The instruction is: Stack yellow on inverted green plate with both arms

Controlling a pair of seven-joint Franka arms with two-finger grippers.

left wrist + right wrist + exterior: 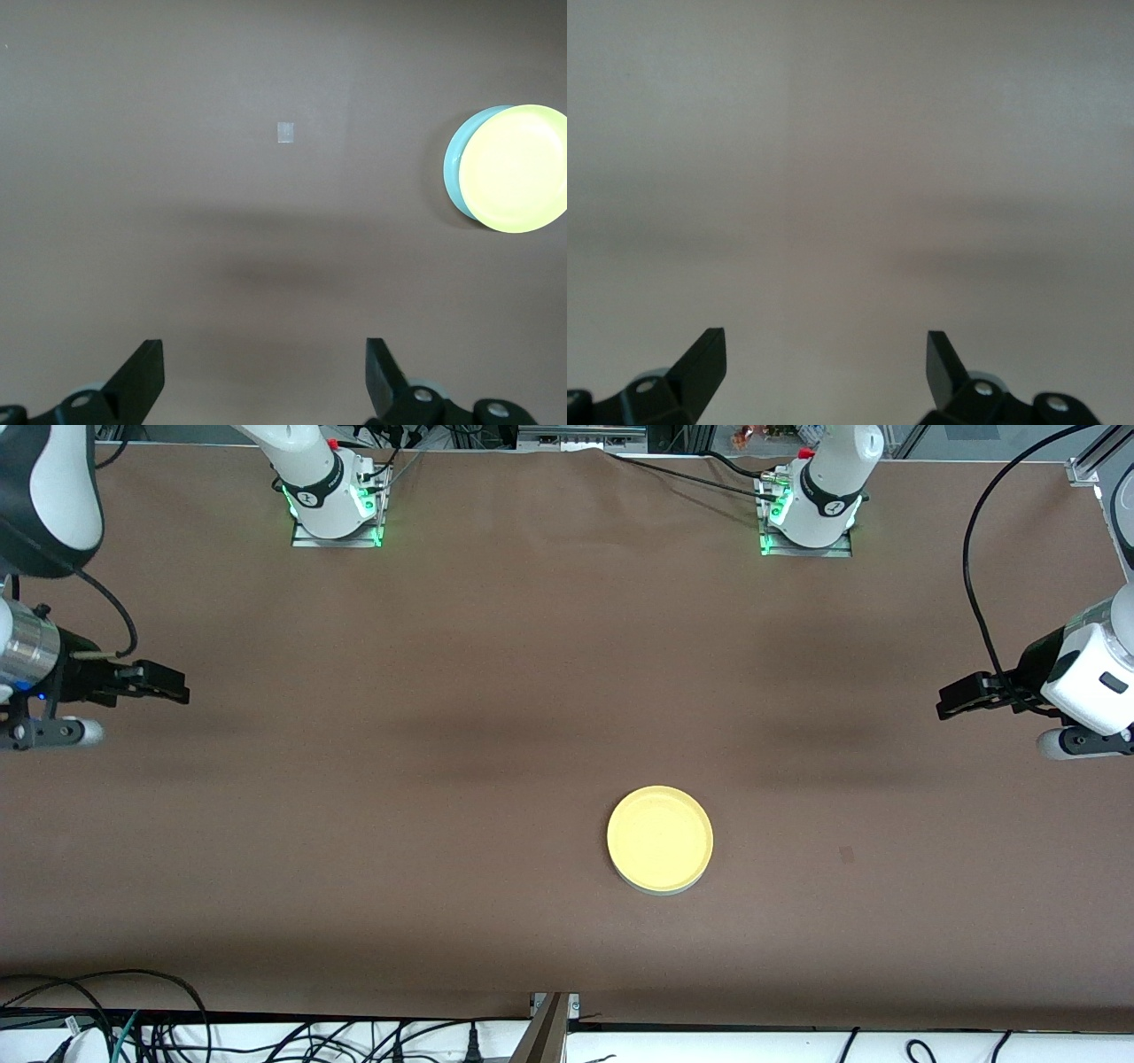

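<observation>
Yellow point(660, 837) sits on the green plate point(454, 159) (slightly offset, green edge showing), well apart from the left gripper point(952, 701) and right gripper point(173, 685), both spread and empty; a nudge could slide it off.

right gripper point(826, 359) | fingers spread wide (nothing between) | over table point(850, 159)
</observation>
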